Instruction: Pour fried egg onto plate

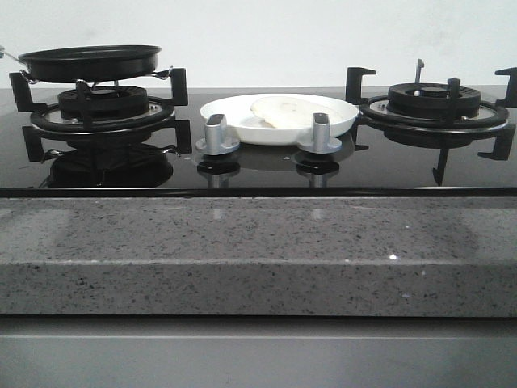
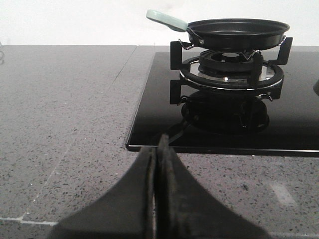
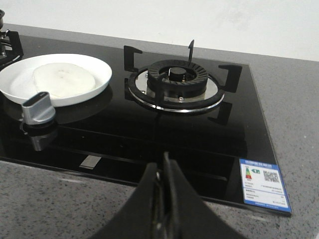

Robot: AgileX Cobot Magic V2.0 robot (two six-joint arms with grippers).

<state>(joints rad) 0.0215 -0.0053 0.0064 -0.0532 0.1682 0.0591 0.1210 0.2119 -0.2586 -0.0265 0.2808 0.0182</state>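
Black glass covers the hob [image 1: 258, 174], which is set into a speckled grey stone desk [image 1: 258, 250]. On the glass corner nearest the right wrist camera sits a blue-and-white energy label [image 3: 262, 185] with coloured bars and a square code; its print is too small to read. No other writing shows in any view.

At the middle of the hob the plate [image 1: 279, 121] rests on the glass between the two burners, just behind two silver knobs [image 1: 218, 136]. The fried egg [image 1: 283, 109] lies flat in the plate — pale, roundish, off-centre toward the right burner [image 1: 435, 109] in the front view. The right wrist view looks down on it more steeply and shows its full outline, which the front view foreshortens; that view catches only one knob.

The black frying pan [image 1: 90, 61] stands upright on the left burner's grate [image 1: 101, 105]. Its pale mint handle [image 2: 167, 20] appears clearly only in the left wrist view — the front view cuts it off at the frame edge. Neither view looks down into the pan.

Neither arm appears in the front view. The left gripper [image 2: 157, 149] hangs over the desk just short of the hob's edge, its jaws pressed together on nothing. The right gripper [image 3: 162, 167] hovers near the hob's front edge, jaws likewise closed and holding nothing.
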